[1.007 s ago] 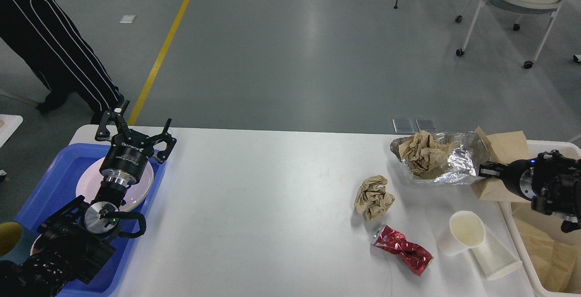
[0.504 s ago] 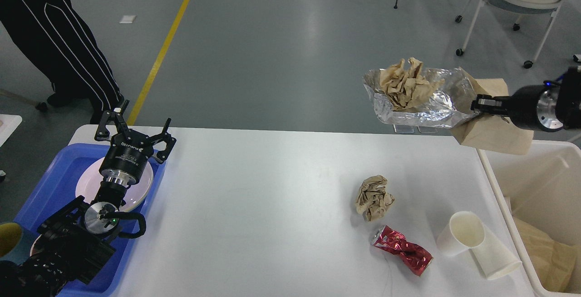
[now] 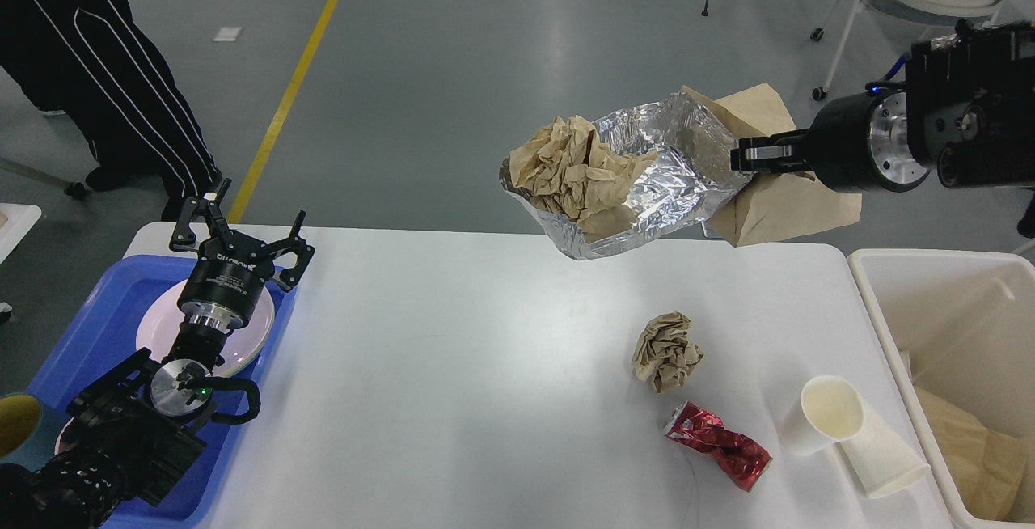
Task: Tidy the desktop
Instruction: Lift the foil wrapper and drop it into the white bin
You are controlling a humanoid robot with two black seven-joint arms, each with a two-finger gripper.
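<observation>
Head view. Desktop (image 3: 453, 367): white, fills lower centre of frame. R gripper (image 3: 748, 158): raised above the far R part of the desk, fingers clamped on the rim of a foil tray (image 3: 647, 189), w/ a flat brown paper bag (image 3: 776, 197) pinched behind it; tray tilted, holding a crumpled brown paper wad (image 3: 570, 165). L gripper (image 3: 238, 234): fingers spread, holding nothing, over a white plate (image 3: 251, 327) in a blue tray (image 3: 105, 311) at the desk's L edge. Toward the near R corner, resting on desk: crumpled paper ball (image 3: 665, 351), crushed red can (image 3: 718, 446), two white paper cups (image 3: 849, 432), one upright, one lying on its side, touching. Off-white bin (image 3: 930, 302) just beside the R edge, brown paper inside.
</observation>
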